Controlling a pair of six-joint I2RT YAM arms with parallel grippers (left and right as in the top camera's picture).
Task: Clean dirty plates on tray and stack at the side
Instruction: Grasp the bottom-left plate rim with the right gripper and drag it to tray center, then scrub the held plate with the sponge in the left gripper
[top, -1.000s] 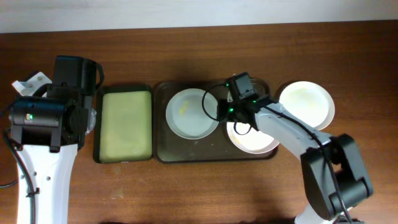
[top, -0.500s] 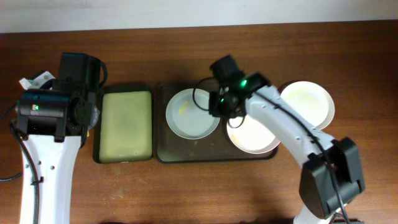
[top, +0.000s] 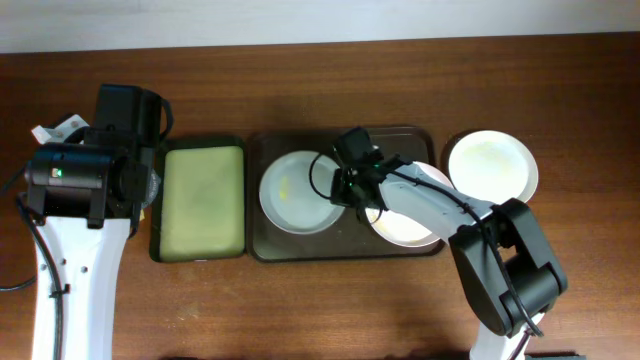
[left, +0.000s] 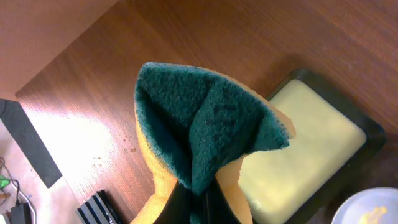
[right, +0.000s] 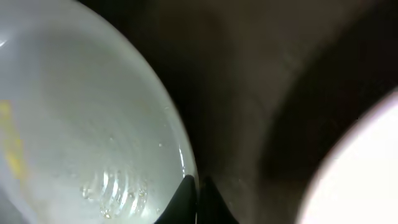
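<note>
The pale blue-grey plate (top: 297, 190), with a yellow smear, lies in the left half of the dark brown tray (top: 345, 243). My right gripper (top: 346, 190) is shut on its right rim; the right wrist view shows the fingertips (right: 198, 188) pinching the plate edge (right: 81, 124). The pinkish-white plate (top: 408, 222) lies in the tray's right half, partly under my right arm. The cream-white plate (top: 491, 165) sits on the table right of the tray. My left gripper (left: 196, 202) is shut on a folded green-and-yellow sponge (left: 205, 130), held above the table at the far left.
A smaller black tray with a yellow-green inside (top: 203, 198) stands just left of the brown tray, and shows in the left wrist view (left: 311, 143). My left arm (top: 78, 180) hangs over the table's left end. A dark object (left: 25, 143) lies at the table's edge.
My right gripper stayed shut on the plate's right rim and moved down and toward the front with it. The blue-grey plate shifted slightly left. The left arm hardly moved.
</note>
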